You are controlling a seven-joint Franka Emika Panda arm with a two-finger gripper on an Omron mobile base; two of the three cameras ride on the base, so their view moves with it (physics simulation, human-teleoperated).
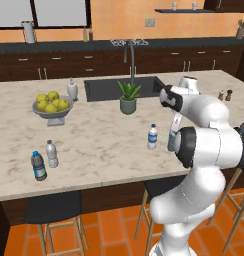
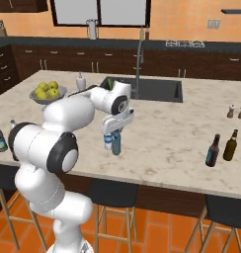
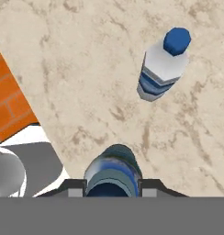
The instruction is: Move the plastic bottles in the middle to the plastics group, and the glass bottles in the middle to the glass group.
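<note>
**Pincer clamped on the blue-tinted bottle at the near edge of the marble tabletop**

The pincer (image 3: 112,187) is closed around the blue-tinted bottle (image 3: 112,170), one finger on each side of its body, near the front edge of the tabletop (image 1: 104,135). In the right base view the same bottle (image 2: 115,143) stands upright under the hand. Just beside it stands the clear bottle with the blue cap (image 1: 152,136) and a white-blue label, upright and apart from the held one.

The tabletop is a light beige marble island with brown veins. A dark sink (image 1: 125,88) with a tall faucet (image 1: 131,62) is set into its far side, and a small potted plant (image 1: 128,98) stands in front of the sink. On the left are a grey bowl of lemons (image 1: 52,106) and a white soap dispenser (image 1: 72,90). At the near left corner stands the plastics group: a dark bottle with a green label (image 1: 38,166) and a pale clear bottle (image 1: 52,153), close together. On the right side of the island stand two dark glass bottles (image 2: 221,147), and farther back the salt and pepper shakers (image 2: 236,111).

The floor (image 1: 109,230) is orange tile, with dark stools (image 1: 54,215) under the island. The back wall is orange, with dark wooden cabinets (image 1: 54,65) and a dark counter.
</note>
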